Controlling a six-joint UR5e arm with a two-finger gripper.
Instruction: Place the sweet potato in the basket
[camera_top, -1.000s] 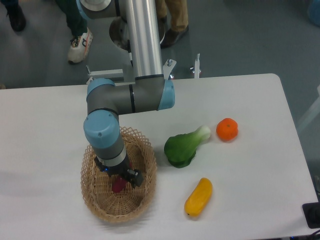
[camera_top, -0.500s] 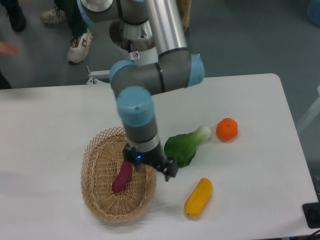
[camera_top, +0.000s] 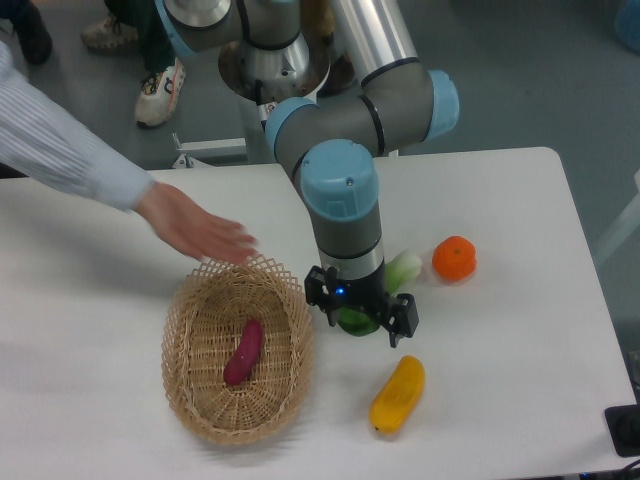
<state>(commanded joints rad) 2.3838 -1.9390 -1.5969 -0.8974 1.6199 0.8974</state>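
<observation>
White tabletop (camera_top: 500, 390): sweet potato (camera_top: 244, 352) lies inside the basket (camera_top: 185, 395). Hand (camera_top: 361, 318) spread wide and empty, above the green vegetable (camera_top: 400, 270), right of the basket.

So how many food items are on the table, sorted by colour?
Purple: 1, the sweet potato, lying in the basket
Yellow: 1, the oblong vegetable
Orange: 1, the round fruit
Green: 1, the leafy vegetable, partly behind the gripper
Total: 4

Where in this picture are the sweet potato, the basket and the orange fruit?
sweet potato (camera_top: 244, 352): fixed camera view, middle of the tuber.
basket (camera_top: 297, 375): fixed camera view, right woven rim.
orange fruit (camera_top: 454, 259): fixed camera view, centre of the rind.
</observation>
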